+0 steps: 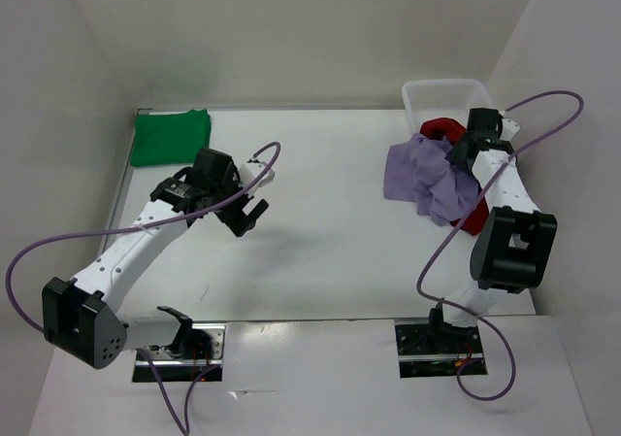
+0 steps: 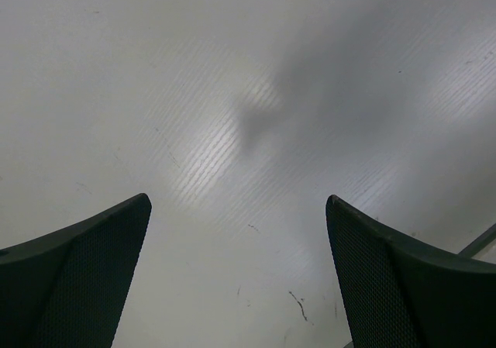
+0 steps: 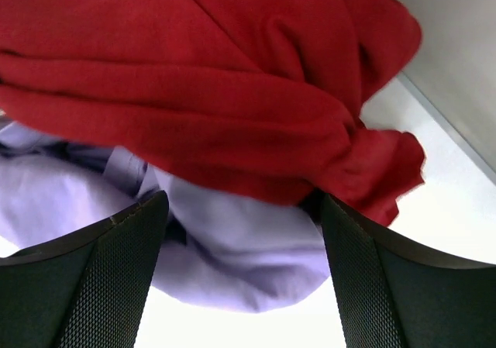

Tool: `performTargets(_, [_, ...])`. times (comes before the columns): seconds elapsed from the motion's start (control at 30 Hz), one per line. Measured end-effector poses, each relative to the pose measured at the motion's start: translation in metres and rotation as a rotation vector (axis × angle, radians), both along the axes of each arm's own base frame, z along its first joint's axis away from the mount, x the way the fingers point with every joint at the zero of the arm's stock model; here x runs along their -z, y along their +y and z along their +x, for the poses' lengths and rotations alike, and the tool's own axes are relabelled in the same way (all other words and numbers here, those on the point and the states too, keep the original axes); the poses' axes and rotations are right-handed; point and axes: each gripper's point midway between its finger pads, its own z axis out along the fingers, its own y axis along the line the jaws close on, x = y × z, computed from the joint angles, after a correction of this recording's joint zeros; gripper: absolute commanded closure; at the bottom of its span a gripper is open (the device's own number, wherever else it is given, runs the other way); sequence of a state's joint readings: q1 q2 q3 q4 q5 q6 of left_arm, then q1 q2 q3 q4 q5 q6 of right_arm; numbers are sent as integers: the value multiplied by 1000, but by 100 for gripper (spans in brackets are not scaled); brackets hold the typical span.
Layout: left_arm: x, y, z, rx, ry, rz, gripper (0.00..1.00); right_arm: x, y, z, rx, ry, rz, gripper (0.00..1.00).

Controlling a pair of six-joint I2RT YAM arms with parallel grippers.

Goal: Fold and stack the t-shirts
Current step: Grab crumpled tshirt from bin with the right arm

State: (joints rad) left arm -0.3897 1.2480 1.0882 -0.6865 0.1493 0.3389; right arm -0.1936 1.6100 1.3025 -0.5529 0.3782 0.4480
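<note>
1. Left gripper (image 2: 239, 199): jaws wide apart, over bare table (image 1: 330, 251)
2. Right gripper (image 3: 244, 197): jaws apart at crumpled lavender shirt (image 1: 419, 176) and red shirt (image 1: 443, 126), gripping neither
3. Green shirt (image 1: 172, 137) folded, far left corner; next is probably to pinch one shirt only and pull it clear of the basket (image 1: 437, 93)

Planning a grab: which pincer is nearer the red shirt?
Right. The right pincer is at the red shirt; the left pincer hovers over table far to its left.

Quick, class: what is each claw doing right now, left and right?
Left claw: open, empty, above the table.
Right claw: open, against the dark red t-shirt and lavender t-shirt, gripping neither.
</note>
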Motion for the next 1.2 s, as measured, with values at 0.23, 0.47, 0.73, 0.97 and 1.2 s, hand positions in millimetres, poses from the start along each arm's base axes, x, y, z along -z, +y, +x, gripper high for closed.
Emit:
performTargets(0.23, [2, 2, 2, -8, 0, 15, 0, 7, -13, 10, 34, 29, -45, 16])
performTargets(0.47, [17, 2, 4, -10, 47, 38, 0, -19, -18, 16, 53, 6, -152, 16])
performTargets(0.73, [25, 2, 5, -11, 69, 50, 0, -33, -14, 29, 29, -2, -205, 20])
performTargets(0.97, [25, 3, 5, -11, 70, 55, 0, -16, -18, 53, 9, 37, -216, 46])
performTargets(1.2, [26, 4, 5, -12, 68, 59, 0, -20, -18, 65, -24, 13, -178, 41])
